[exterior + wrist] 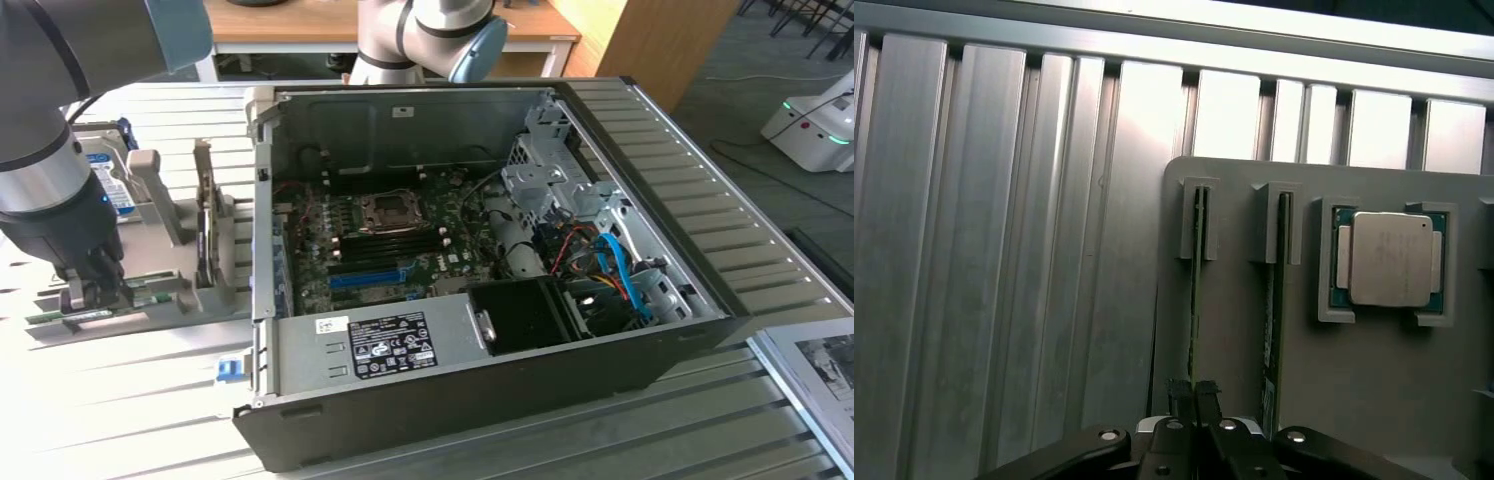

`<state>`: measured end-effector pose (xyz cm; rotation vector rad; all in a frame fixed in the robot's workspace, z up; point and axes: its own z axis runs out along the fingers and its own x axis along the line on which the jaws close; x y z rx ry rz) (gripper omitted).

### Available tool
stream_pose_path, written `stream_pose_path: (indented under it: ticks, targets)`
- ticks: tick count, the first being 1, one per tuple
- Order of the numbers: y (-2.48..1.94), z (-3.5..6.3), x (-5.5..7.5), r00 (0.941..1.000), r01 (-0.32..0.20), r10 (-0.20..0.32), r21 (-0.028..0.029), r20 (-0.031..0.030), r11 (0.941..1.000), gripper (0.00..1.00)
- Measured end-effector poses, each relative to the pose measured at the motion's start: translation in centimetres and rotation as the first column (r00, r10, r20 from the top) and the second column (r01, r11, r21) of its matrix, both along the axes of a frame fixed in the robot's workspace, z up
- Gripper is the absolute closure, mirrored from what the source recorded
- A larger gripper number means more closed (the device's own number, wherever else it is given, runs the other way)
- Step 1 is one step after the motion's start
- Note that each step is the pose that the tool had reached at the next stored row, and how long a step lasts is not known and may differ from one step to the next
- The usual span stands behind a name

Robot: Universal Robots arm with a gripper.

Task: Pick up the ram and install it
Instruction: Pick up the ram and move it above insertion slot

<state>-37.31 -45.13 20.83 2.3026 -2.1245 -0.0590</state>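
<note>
gripper (1192, 398) sits low over the grey holder (1374, 400), its 2 dark fingers (1179, 392) drawn close together and pinching the thin upper edge of the ram (1197, 270). the ram stands on edge in 1 of the holder's narrow slots, seen edge-on as a dark green line, with its far end seated in a small grey bracket (1199, 215). a second stick (1281, 290) stands in the neighbouring slot, parallel to the ram and between it and the square silver processor chip (1392, 258), which lies flat in its own pocket. the holder rests on a ribbed metal table (1004, 300).

in the exterior view the arm (47, 170) reaches down at the exterior view's left, with the gripper (96, 288) at the holder (174, 300). the open computer case (467, 400) lies just beside the holder, toward the exterior view's right. inside it the motherboard (387, 245) faces up, with a blue slot strip (363, 278) near its front edge, well apart from the ram.
</note>
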Motion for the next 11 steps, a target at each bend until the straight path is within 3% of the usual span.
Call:
stream_pose_path:
  ticks: [11]
  targets:
    - [0.0,0.0,0.0,0.9995,0.03,-0.03,0.0,0.0,0.9995,0.88]
